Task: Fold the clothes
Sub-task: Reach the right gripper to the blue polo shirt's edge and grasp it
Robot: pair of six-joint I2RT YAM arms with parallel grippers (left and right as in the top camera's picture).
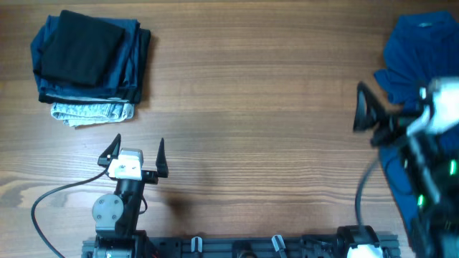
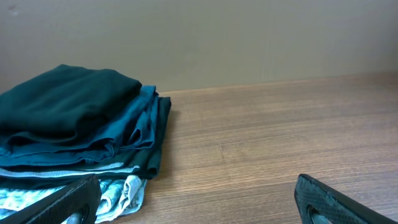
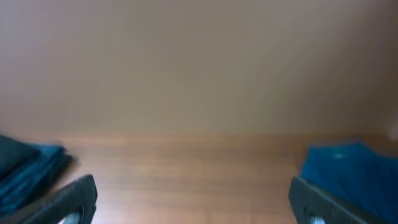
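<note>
The left arm (image 1: pixel 118 193) is black, with a round grey joint cap (image 1: pixel 109 210) and a white block (image 1: pixel 129 165) behind the left claw (image 1: pixel 139 140), whose two fingers are black, flat and pointed. A thin black cable (image 1: pixel 50 197) loops from it to the grey-and-black base rail (image 1: pixel 237 247). The right arm (image 1: pixel 430 165), blurred, is also black, with a white housing (image 1: pixel 445 100), small green lights (image 1: pixel 422 198), a thicker dark lead (image 1: pixel 361 190) and the black right claw (image 1: pixel 358 107). In the wrist views the fingers (image 2: pixel 336 198) are matt dark grey, each with a pale round fastener near its base.
</note>
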